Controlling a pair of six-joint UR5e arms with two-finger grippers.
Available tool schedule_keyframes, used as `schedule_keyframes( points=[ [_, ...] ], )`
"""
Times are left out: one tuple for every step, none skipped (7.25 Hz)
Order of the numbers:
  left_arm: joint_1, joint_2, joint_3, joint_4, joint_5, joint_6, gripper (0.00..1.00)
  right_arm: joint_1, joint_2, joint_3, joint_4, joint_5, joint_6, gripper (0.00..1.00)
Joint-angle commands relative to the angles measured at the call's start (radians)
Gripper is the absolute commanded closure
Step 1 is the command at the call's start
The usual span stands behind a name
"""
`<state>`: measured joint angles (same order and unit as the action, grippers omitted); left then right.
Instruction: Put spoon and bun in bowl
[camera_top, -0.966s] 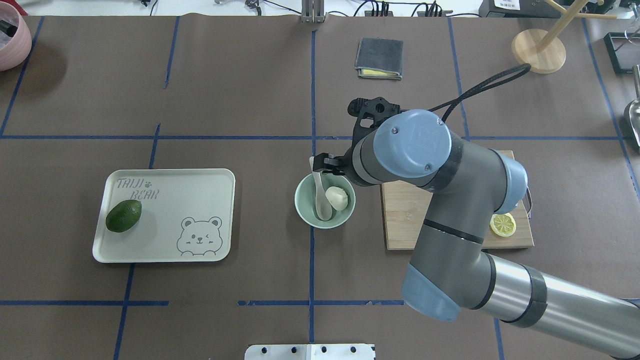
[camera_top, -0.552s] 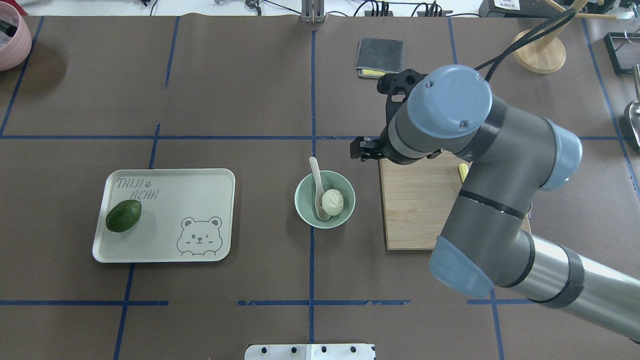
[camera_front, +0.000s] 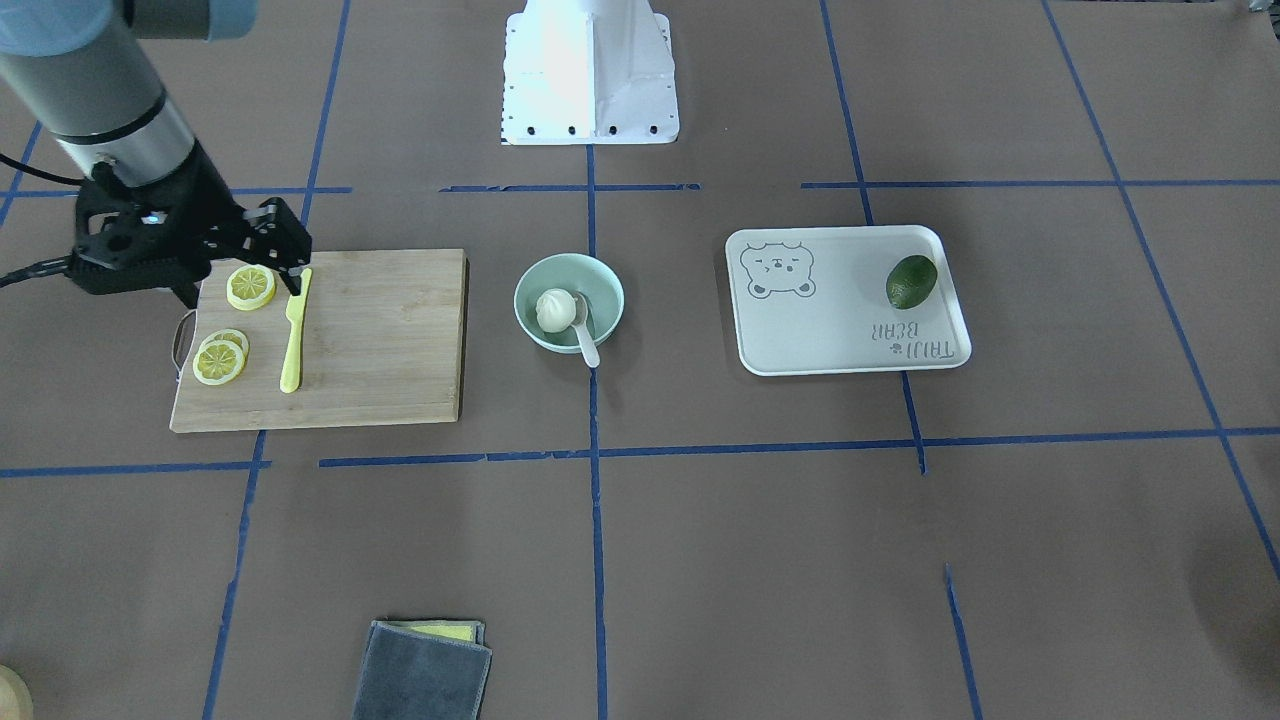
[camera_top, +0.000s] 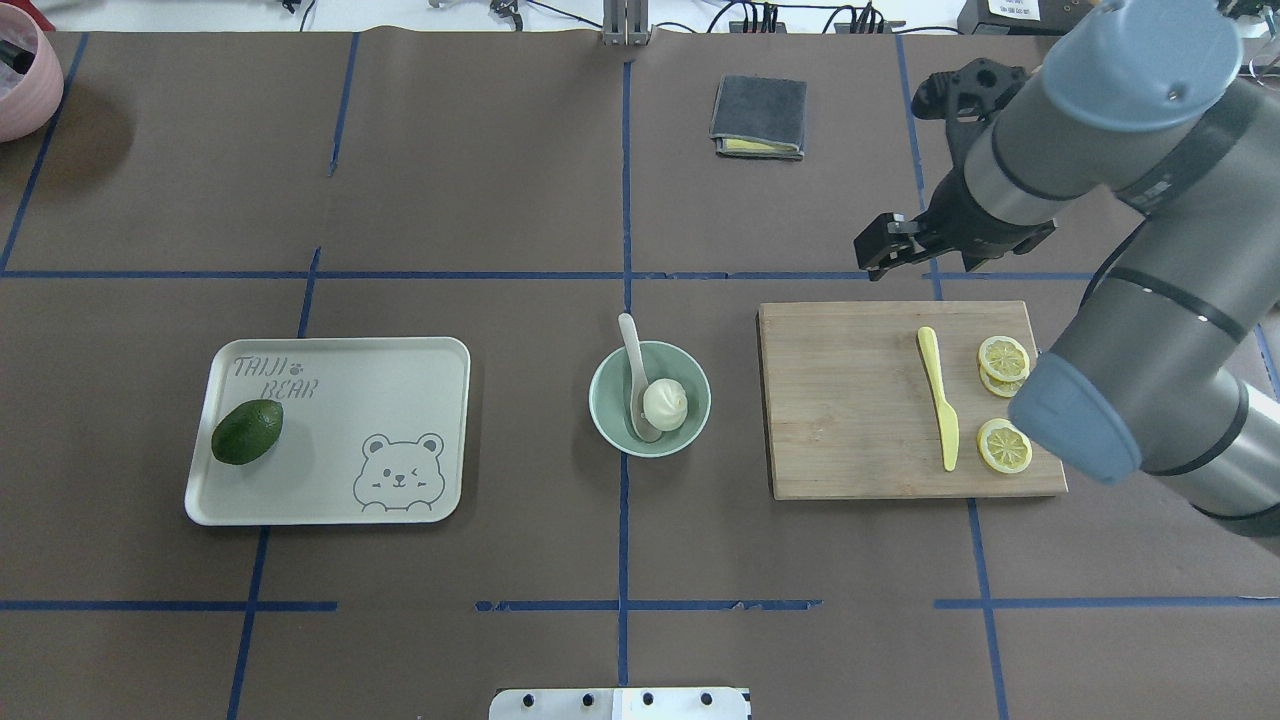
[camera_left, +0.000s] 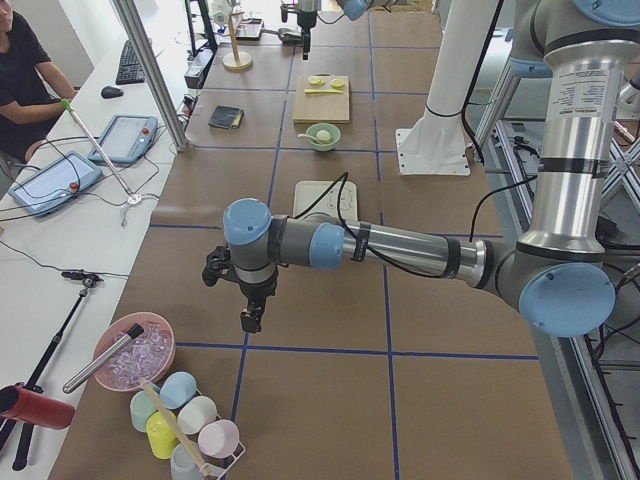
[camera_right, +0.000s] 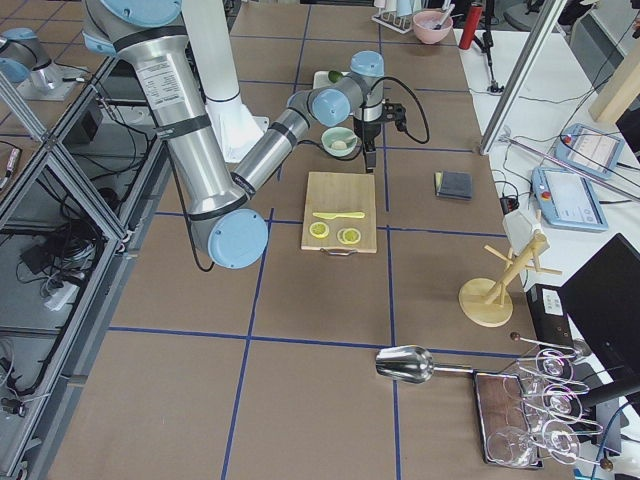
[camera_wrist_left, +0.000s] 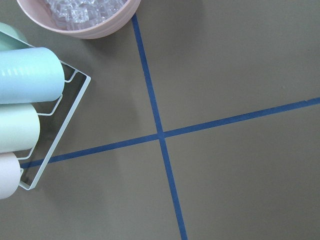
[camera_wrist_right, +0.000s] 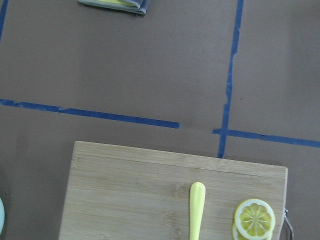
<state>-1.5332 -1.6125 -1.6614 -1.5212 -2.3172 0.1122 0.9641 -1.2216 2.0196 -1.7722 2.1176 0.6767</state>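
Observation:
The mint-green bowl (camera_top: 605, 412) stands at the table's middle, also in the front view (camera_front: 605, 285). The white bun (camera_top: 664, 403) sits inside it, pleated top up. The off-white spoon (camera_top: 632, 365) lies with its scoop in the bowl beside the bun and its handle over the far rim. My right gripper (camera_top: 878, 243) is open and empty, in the air past the far edge of the cutting board, well right of the bowl. My left gripper (camera_left: 250, 318) shows only in the exterior left view, far from the bowl; I cannot tell whether it is open.
A wooden cutting board (camera_top: 850, 400) with a yellow knife (camera_top: 940, 410) and lemon slices (camera_top: 1003, 445) lies right of the bowl. A bear-printed tray (camera_top: 330, 480) with an avocado (camera_top: 247, 431) lies to its left. A grey cloth (camera_top: 760, 115) lies at the back. Cups (camera_wrist_left: 25, 82) and a pink bowl are near the left gripper.
My right gripper has let go of the spoon at the bowl's rim and moved right and back, past the cutting board. The spoon stays in the bowl; the bun has settled upright.

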Motion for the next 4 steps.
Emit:
schedule_keyframes(
  points=[
    [-0.007, 0.016, 0.022, 0.006, -0.025, 0.007, 0.0, 0.178, -0.137, -0.004, 0.002, 0.105, -0.269, 0.0],
    [-0.007, 0.028, 0.02, 0.004, -0.025, 0.009, 0.0, 0.259, -0.18, -0.021, 0.0, 0.142, -0.383, 0.0],
    [-0.011, 0.028, 0.02, 0.004, -0.025, 0.007, 0.0, 0.333, -0.22, -0.06, 0.002, 0.195, -0.502, 0.0],
    [-0.013, 0.028, 0.022, 0.004, -0.025, 0.007, 0.0, 0.4, -0.26, -0.114, 0.002, 0.231, -0.629, 0.0]
  ],
)
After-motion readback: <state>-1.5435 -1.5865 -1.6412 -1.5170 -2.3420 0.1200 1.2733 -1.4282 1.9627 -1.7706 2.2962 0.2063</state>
